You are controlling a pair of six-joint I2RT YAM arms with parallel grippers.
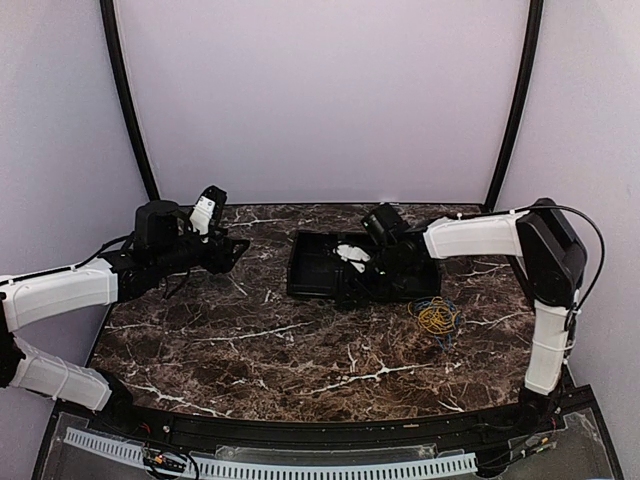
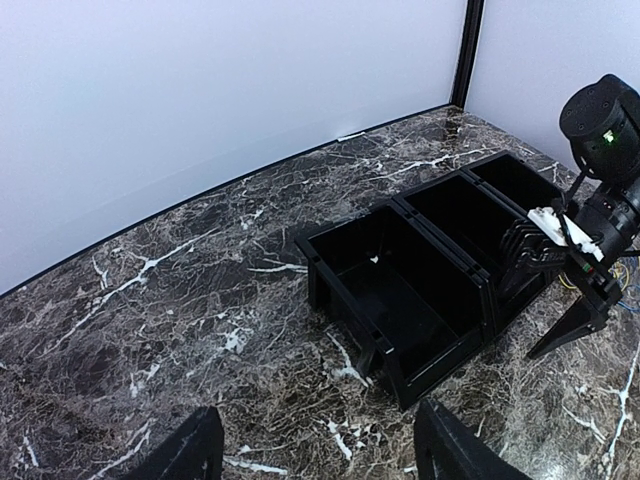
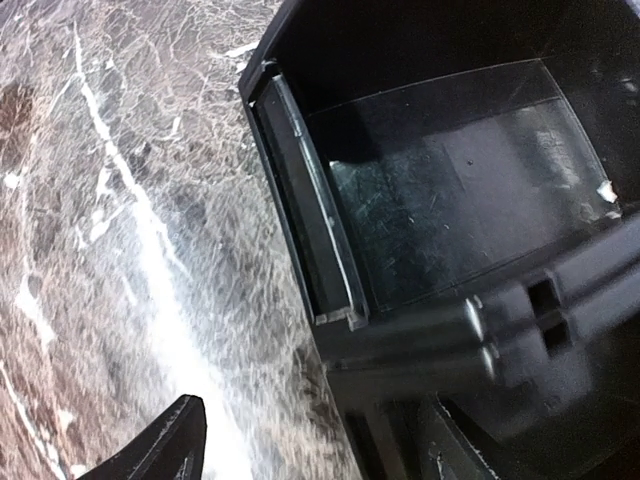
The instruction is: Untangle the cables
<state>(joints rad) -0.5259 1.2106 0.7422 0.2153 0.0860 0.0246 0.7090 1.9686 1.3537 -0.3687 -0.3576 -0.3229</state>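
Bench check, one moment. One table (image 1: 250, 340), dark marble with white veins, carries everything. Two arms: the left arm (image 1: 60, 290) reaches in from the left edge and ends over the table's left rear, well apart from the other items; the right arm (image 1: 470, 237) comes from the right and bends down toward the middle. Three black bins (image 1: 312, 265) stand at table centre, side by side in one row with walls touching; the left wrist view shows all three compartments in line, the nearest one with a small white speck on its floor. Two grippers. Left gripper (image 2: 318, 408): jaws spread wide, only bare table between the fingers (image 2: 190, 450), nothing held. Right gripper (image 3: 315, 405): jaws apart at a moderate width, nothing clamped; it sits low at a bin's corner, one finger over the table and the other on the bin side. The bin wall lies between them, and I cannot tell whether either finger touches it. Cables (image 1: 435, 318): one loose heap on the table, just beside the right end of the bin row, toward the near edge and under the right arm's forearm. Yellow loops and blue strands are tangled together, with a blue strand trailing toward the near edge. The number of separate wires cannot be counted at this size. Neither gripper touches the heap.
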